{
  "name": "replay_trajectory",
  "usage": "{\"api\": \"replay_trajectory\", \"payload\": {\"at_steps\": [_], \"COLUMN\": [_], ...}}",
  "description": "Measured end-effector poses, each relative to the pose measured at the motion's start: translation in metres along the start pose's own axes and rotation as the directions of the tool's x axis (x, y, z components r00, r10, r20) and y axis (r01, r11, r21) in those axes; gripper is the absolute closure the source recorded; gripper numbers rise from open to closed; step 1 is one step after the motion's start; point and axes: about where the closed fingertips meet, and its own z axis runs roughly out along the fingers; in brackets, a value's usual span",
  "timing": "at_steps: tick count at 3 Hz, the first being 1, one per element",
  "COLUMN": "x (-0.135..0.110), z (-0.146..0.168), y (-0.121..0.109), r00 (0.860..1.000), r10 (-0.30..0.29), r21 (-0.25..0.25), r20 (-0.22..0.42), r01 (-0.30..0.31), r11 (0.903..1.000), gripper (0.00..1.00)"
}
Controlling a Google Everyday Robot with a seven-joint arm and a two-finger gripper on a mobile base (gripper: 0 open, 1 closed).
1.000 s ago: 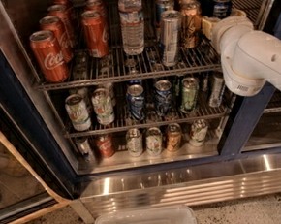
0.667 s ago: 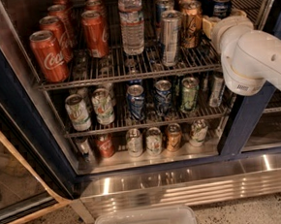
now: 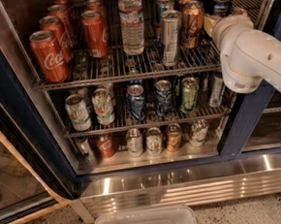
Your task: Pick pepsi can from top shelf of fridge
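Pepsi can [image 3: 222, 3] stands right-rear on top shelf [image 3: 127, 72] of fridge [image 3: 185, 181], behind bronze can [image 3: 192, 24]. Gripper [image 3: 210, 25] sits at the shelf's right end, just beside both; part open, not clenched. Risk: cans are crowded, so reaching in may knock the bronze can over or grab it by mistake.

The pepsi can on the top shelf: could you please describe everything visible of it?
The pepsi can is deep blue aluminium with a silver rim and lid. It stands upright at the right of the top shelf, right of a bronze-brown can. The gripper hides its lower body; contact cannot be told.
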Motion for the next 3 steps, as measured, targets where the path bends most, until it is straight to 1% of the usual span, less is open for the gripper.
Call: {"api": "replay_trajectory", "payload": {"at_steps": [2, 3], "x": [-0.0036, -0.0039], "z": [0.0057, 0.0075], "y": [0.0019, 0.0049], "r00": [1.000, 0.998], "r10": [0.019, 0.052], "r21": [-0.020, -0.041], "r20": [0.014, 0.019], "r01": [-0.018, -0.051], "r11": [0.9996, 0.9979], "gripper": [0.41, 0.59]}}
